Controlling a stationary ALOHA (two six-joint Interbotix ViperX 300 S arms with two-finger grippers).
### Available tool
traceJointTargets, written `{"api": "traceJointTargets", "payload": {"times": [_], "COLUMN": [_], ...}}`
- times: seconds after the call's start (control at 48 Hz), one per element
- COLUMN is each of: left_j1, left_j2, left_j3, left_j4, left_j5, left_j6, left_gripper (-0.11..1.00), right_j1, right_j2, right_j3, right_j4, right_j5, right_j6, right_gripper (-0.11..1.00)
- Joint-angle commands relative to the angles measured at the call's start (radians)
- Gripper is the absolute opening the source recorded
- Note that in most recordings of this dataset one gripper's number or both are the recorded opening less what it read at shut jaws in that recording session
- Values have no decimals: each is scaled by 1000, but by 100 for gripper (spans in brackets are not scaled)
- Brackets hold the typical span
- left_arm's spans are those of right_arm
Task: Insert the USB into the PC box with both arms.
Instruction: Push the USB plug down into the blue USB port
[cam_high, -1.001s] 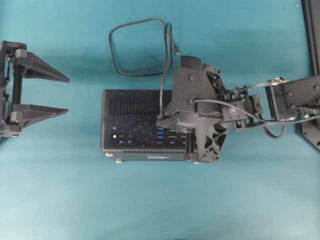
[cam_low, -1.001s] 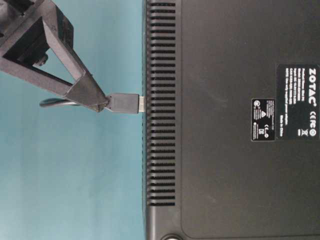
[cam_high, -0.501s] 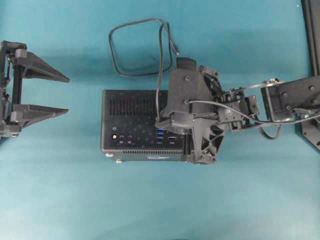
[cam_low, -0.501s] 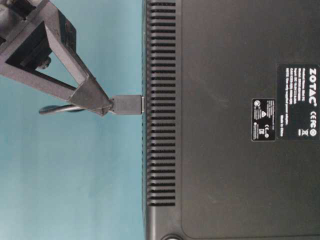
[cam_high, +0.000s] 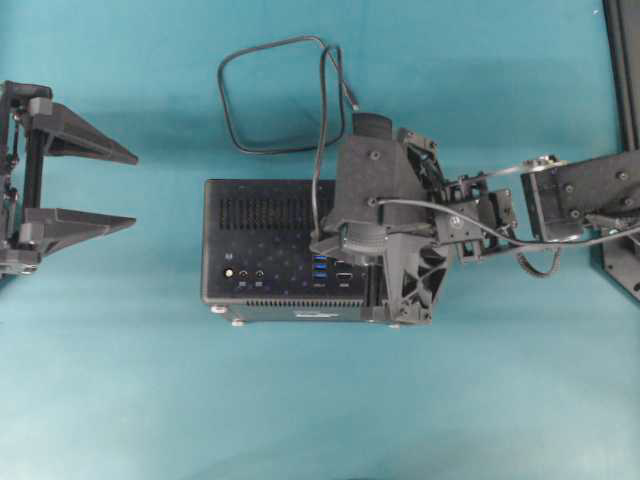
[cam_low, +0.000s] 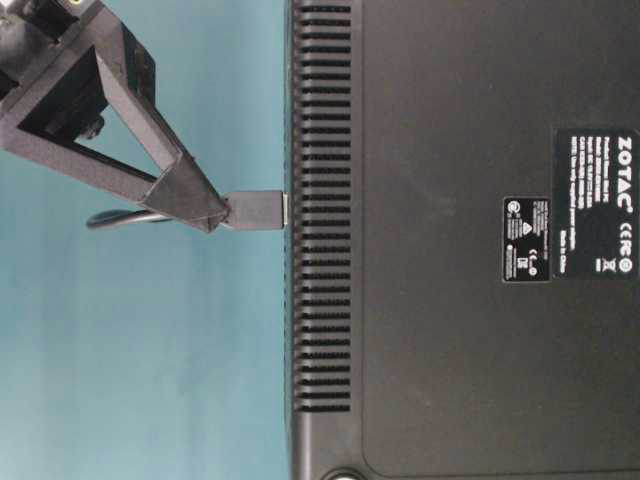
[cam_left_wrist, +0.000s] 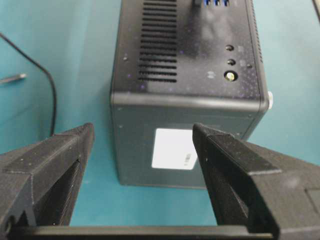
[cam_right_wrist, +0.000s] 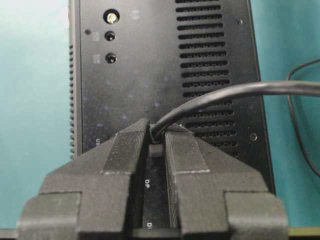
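Lying flat at the middle of the teal desk (cam_high: 120, 380): the PC box (cam_high: 265, 215), ports facing up. Pinching the USB (cam_low: 255, 209) plug narrowly between its fingers: the right hand (cam_right_wrist: 155, 142), pressing the plug's tip against the box's port face. Trailing far of the box in a loop: the cable. Standing wide, well left of the box, gripping nothing: the left hand (cam_high: 125, 188).
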Motion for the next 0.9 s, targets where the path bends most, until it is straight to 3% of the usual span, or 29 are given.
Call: {"api": "traceJointTargets", "payload": {"times": [0.0,0.167,0.459,0.876], "left_j1": [-2,0,-2,-3], "left_j2": [0,0,0,0], "left_j3": [-15,-14,-12,-31], "left_j4": [3,3,3,3], "left_j5": [-11,-11,-11,-17], "left_j6": [2,2,2,15], "left_gripper": [83,83,83,83], "right_j1": [25,44,-6,11], "right_j2": [5,6,6,6], "right_j3": [-5,-6,-9,-2], "right_j4": [18,35,3,8], "right_j5": [11,12,29,28], "right_j6": [8,8,0,-3], "right_gripper": [10,10,10,10]}}
